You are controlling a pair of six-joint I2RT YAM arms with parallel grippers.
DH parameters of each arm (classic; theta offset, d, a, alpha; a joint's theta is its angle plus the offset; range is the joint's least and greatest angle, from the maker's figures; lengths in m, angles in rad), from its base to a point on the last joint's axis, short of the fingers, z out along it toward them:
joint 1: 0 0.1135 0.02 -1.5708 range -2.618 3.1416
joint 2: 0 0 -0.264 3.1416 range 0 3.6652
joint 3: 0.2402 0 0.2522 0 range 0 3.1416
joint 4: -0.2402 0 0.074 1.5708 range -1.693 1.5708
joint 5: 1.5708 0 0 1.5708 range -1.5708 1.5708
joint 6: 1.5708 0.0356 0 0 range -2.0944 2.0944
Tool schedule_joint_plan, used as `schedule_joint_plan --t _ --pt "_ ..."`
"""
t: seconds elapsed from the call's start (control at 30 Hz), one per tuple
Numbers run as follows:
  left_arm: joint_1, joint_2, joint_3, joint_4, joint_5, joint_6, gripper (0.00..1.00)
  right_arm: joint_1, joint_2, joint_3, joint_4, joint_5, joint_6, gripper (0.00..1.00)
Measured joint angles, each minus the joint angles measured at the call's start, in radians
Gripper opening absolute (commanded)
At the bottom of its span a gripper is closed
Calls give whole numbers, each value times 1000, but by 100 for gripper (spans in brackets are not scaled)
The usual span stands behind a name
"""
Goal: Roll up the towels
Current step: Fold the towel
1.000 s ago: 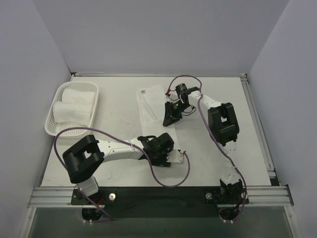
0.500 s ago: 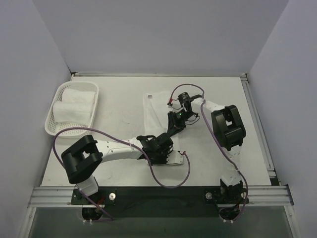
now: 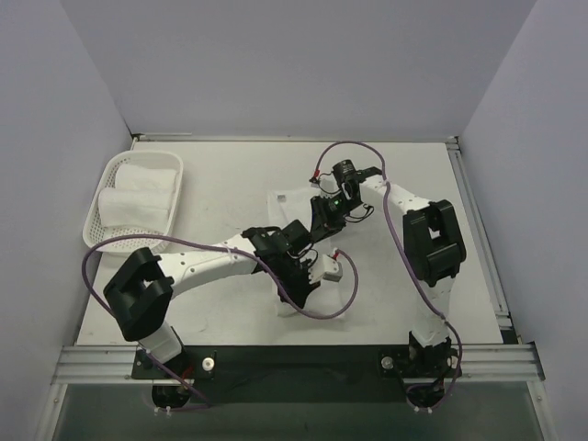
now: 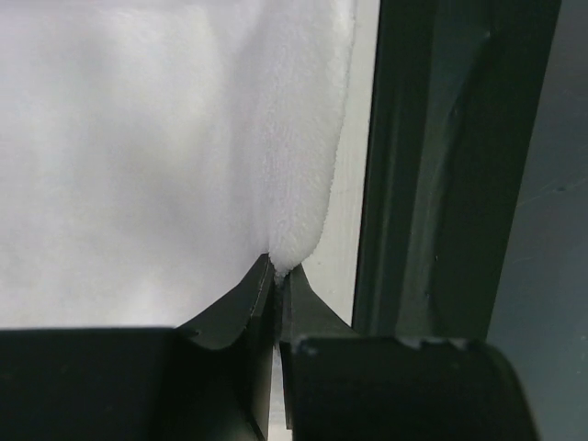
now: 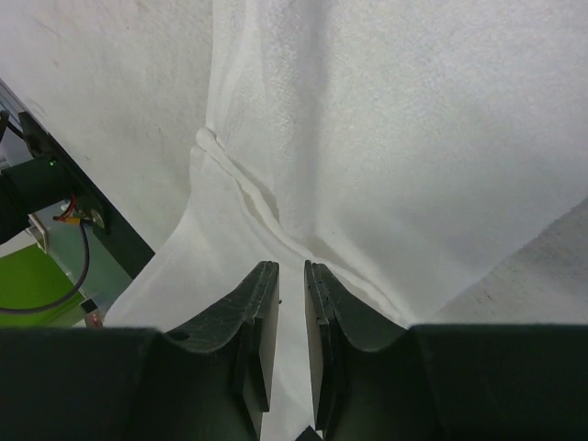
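A white towel [image 3: 280, 197] lies mid-table, mostly covered by both arms. My left gripper [image 3: 296, 280] is near its front end. In the left wrist view the left gripper [image 4: 276, 266] is shut on a bunched edge of the towel [image 4: 138, 138]. My right gripper [image 3: 322, 220] hovers over the towel's far part. In the right wrist view its jaws [image 5: 291, 271] stand a narrow slit apart with white cloth in the slit, and a folded ridge of the towel [image 5: 413, 138] runs up to them.
A white basket [image 3: 101, 241] at the left edge holds rolled towels [image 3: 138, 197]. A dark rail [image 4: 432, 184] runs along the near edge of the table. Purple cables loop around both arms.
The left gripper closed on the towel's edge and swung forward. The right gripper came nearer, and the towel's far end moved towards the left gripper.
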Motion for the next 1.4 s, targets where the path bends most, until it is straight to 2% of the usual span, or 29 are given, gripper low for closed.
schedule_joint_plan --t 0.27,0.6,0.77,0.8,0.9,0.97,1.2,1.3,1.4 --pt "191 75 233 -88 98 50 14 -63 7 30 -23 -41 -15 23" --pt "338 297 337 -112 153 113 18 -261 -63 94 -79 -66 -35 23" --pt "397 384 353 -104 157 122 35 -256 -125 24 -90 -118 -41 23" --pt "403 395 357 -98 159 122 44 -254 -137 -2 -94 -135 -40 23" --pt "407 415 367 -83 161 127 57 -248 -149 -54 -103 -175 -28 22" --pt "408 416 370 -77 164 127 60 -241 -149 -84 -105 -193 -19 22" --pt "439 384 382 -69 163 119 61 -216 -149 -130 -111 -218 -2 22" --pt "482 328 380 -69 164 100 61 -192 -168 -162 -105 -219 4 22" --pt "525 237 357 -66 176 72 56 -159 -217 -203 -105 -212 4 22"
